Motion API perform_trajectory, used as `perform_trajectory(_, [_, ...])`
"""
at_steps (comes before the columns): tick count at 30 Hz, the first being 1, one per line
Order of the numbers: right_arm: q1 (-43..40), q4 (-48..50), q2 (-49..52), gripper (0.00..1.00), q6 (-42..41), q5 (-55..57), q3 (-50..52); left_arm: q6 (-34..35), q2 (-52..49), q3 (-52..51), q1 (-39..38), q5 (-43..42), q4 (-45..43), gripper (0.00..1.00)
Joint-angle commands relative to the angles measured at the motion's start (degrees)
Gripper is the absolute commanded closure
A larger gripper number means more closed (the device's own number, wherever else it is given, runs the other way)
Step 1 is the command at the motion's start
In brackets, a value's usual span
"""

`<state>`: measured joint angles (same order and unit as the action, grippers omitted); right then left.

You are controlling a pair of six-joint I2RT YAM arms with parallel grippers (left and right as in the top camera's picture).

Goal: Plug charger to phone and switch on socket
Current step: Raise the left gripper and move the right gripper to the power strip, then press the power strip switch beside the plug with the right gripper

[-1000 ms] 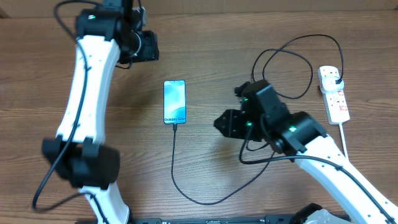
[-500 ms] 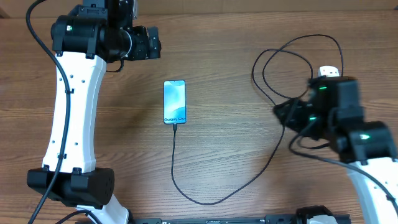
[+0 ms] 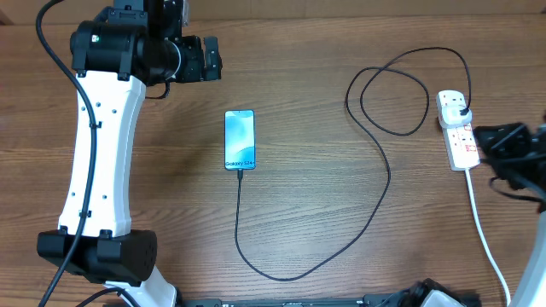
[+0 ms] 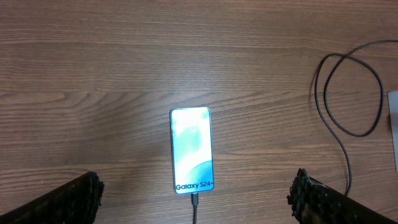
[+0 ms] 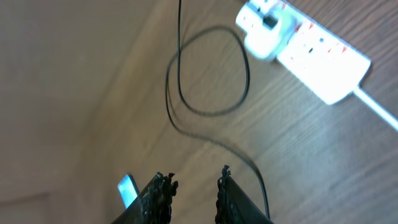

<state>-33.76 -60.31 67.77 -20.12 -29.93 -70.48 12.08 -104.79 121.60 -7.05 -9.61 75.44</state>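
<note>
Charger looks plugged in, so it's down to the switch

On the left, our left gripper (image 3: 213, 58) hangs wide open and empty, beyond the phone (image 3: 240, 140). The phone lies mid-table with the charger (image 3: 238, 205) seemingly seated in its near edge. Over at the right, our right gripper (image 5: 193, 174) is nearly closed, empty, and just beside the socket (image 3: 461, 136). A sideways poke could shove the strip and yank the cable loose.

The tabletop (image 3: 341, 256) is of brown wood, and its grain runs from left to right in the overhead view. The light is even and soft, and it gives a pale sheen on the wood.
</note>
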Motion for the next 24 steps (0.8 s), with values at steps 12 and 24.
perform_trajectory(12, [-10.75,14.05,21.16,0.81,-0.50,-12.39,-1.64,0.17,0.63,0.37,0.26,-0.48,-0.02,0.00])
perform_trajectory(24, [-11.63,25.16,37.46,0.96,-7.13,-18.38,-1.60,0.17,0.63,0.37,0.26,-0.48,-0.02,0.01])
